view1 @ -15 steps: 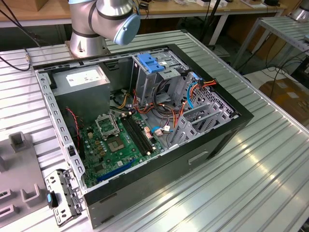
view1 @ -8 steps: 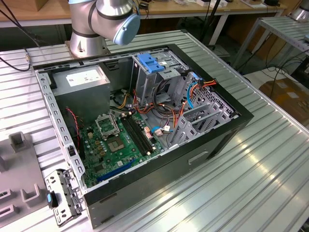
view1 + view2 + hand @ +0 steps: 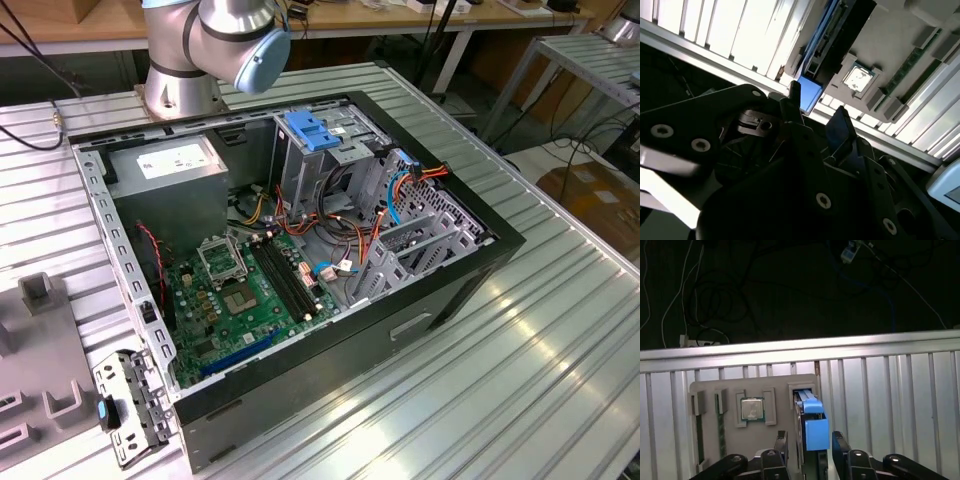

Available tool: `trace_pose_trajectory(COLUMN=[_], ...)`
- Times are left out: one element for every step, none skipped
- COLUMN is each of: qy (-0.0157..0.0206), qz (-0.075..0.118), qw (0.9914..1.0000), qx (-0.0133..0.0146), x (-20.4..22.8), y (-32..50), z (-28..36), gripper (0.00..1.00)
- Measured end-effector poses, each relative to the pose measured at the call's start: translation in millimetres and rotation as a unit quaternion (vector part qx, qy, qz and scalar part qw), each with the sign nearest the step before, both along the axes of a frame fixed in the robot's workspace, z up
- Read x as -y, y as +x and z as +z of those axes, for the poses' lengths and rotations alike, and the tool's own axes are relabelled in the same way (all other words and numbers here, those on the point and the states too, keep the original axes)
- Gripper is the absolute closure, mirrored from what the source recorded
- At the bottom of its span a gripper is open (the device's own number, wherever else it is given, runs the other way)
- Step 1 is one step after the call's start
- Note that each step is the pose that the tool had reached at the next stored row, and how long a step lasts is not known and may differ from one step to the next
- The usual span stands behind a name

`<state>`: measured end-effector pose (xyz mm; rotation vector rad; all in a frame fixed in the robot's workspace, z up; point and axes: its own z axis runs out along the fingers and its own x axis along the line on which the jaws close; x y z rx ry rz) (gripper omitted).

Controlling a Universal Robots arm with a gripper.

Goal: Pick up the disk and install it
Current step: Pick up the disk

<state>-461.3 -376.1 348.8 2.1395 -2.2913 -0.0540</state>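
The disk (image 3: 811, 426) stands on edge in a slot of a grey holder tray (image 3: 782, 382), its blue frame facing the first wrist view. My gripper (image 3: 810, 441) is open and straddles it, one dark finger (image 3: 782, 441) on each side with small gaps showing. In the second wrist view the disk's blue frame (image 3: 809, 93) sits between the fingertips of my gripper (image 3: 817, 107), and its dark body (image 3: 840, 30) runs away beyond them. The open computer case (image 3: 420, 330) lies on the metal table, with a drive cage (image 3: 335, 165) under a blue latch (image 3: 312, 130).
The tray also holds a processor chip (image 3: 752, 409) and a memory stick (image 3: 720, 426). The ribbed metal table (image 3: 900, 390) ends at an edge with cables beyond. Inside the case are a grey power supply (image 3: 165, 165), a green motherboard (image 3: 240, 290) and loose orange and blue cables (image 3: 400, 185).
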Motion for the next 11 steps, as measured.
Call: trace_pose_trajectory(qy=[0.0001, 0.0003, 0.0008, 0.0011, 0.0015, 0.0016, 0.0016, 0.0016, 0.0017, 0.0017, 0.0019], qz=[0.004, 0.006, 0.008, 0.008, 0.008, 0.008, 0.008, 0.008, 0.008, 0.008, 0.008], qw=[0.99999, 0.99998, 0.99997, 0.99997, 0.99997, 0.99997, 0.99997, 0.99997, 0.99997, 0.99996, 0.99996], qx=[0.0, 0.0, -0.0001, 0.0, 0.0001, 0.0001, 0.0004, 0.0011, 0.0022, 0.0032, 0.004], x=[0.0, 0.0, -0.4, -0.9, -1.1, -1.1, -1.2, -1.2, -1.2, -1.1, -1.1], y=[-0.2, -0.3, -0.3, -0.4, -0.3, -0.4, -0.8, -1.8, -2.6, -3.3, -3.8], z=[-2.2, -3.6, -5.0, -5.7, -7.2, -8.6, -9.6, -10.4, -11.4, -12.3, -13.2], gripper=[0.52, 0.52, 0.52, 0.52, 0.52, 0.52, 0.52, 0.52, 0.52, 0.52, 0.52])
